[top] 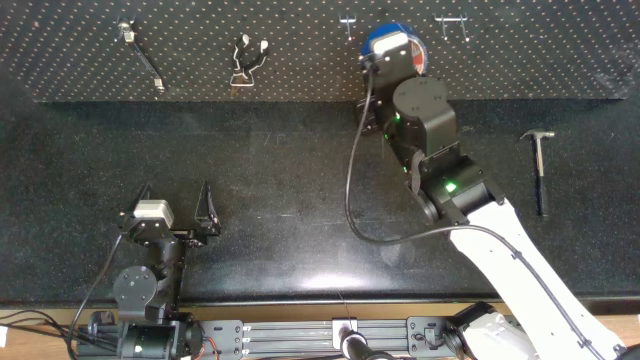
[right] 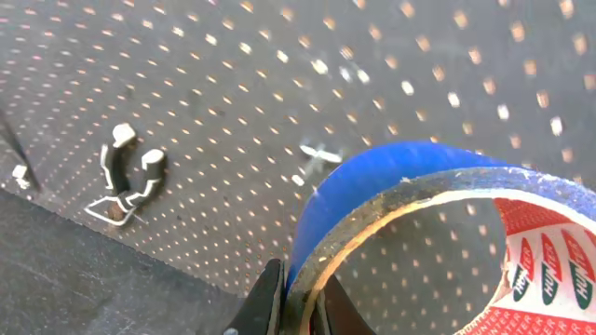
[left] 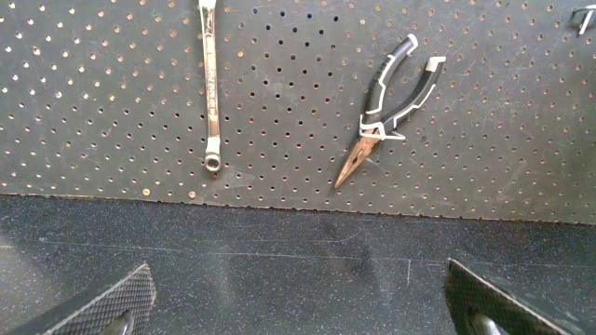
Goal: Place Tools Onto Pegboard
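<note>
One blue tape roll (right: 372, 177), red print (right: 549, 270) inside, gripped by right hand (right: 300, 302), left hand (top: 176, 205) released

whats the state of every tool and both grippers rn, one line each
wrench: hanging on the pegboard
pliers: hanging on the pegboard, closed, tip down
tape roll: held by the right gripper, up at the pegboard, not hung yet
hammer: lying flat on the table, not hung
left gripper: open, empty, well above the table
right gripper: shut on the tape roll's rim
</note>
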You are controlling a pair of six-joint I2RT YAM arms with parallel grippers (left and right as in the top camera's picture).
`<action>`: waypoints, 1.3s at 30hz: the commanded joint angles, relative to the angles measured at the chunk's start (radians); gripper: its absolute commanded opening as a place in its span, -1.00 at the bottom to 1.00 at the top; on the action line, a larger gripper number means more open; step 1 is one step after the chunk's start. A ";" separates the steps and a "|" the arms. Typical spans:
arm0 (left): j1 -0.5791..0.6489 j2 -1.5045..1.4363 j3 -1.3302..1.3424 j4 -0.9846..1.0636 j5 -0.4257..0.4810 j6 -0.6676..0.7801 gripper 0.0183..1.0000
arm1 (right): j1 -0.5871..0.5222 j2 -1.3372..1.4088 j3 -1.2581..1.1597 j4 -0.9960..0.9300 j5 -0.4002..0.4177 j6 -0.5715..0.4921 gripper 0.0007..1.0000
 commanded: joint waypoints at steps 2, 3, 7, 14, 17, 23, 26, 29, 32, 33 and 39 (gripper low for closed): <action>0.006 -0.010 -0.002 -0.007 0.008 0.010 0.99 | 0.023 0.007 0.011 0.056 0.014 -0.141 -0.86; 0.006 -0.010 -0.002 -0.007 0.008 0.010 0.99 | 0.023 0.017 0.011 0.071 0.014 -0.159 -0.85; 0.006 -0.010 -0.002 -0.007 0.008 0.010 0.99 | 0.025 0.047 0.011 0.111 0.013 -0.171 -0.85; 0.006 -0.010 -0.002 -0.007 0.008 0.010 0.99 | 0.097 0.090 0.011 0.158 0.013 -0.235 -0.85; 0.006 -0.010 -0.002 -0.007 0.008 0.010 1.00 | 0.107 0.106 0.011 0.157 0.013 -0.234 -0.85; 0.006 -0.010 -0.002 -0.007 0.008 0.010 0.99 | 0.107 0.172 0.011 0.161 0.097 -0.234 -0.85; 0.006 -0.010 -0.002 -0.007 0.008 0.010 0.99 | 0.107 0.213 0.011 0.183 0.145 -0.234 -0.85; 0.006 -0.010 -0.002 -0.007 0.008 0.010 0.99 | 0.107 0.248 0.011 0.210 0.185 -0.234 -0.85; 0.006 -0.010 -0.002 -0.007 0.008 0.010 0.99 | 0.107 0.275 0.011 0.233 0.215 -0.235 -0.85; 0.006 -0.010 -0.002 -0.007 0.008 0.010 0.99 | 0.106 0.286 0.011 0.251 0.215 -0.235 -0.85; 0.006 -0.010 -0.002 -0.007 0.008 0.010 0.99 | 0.106 0.358 0.011 0.374 0.214 -0.270 -0.85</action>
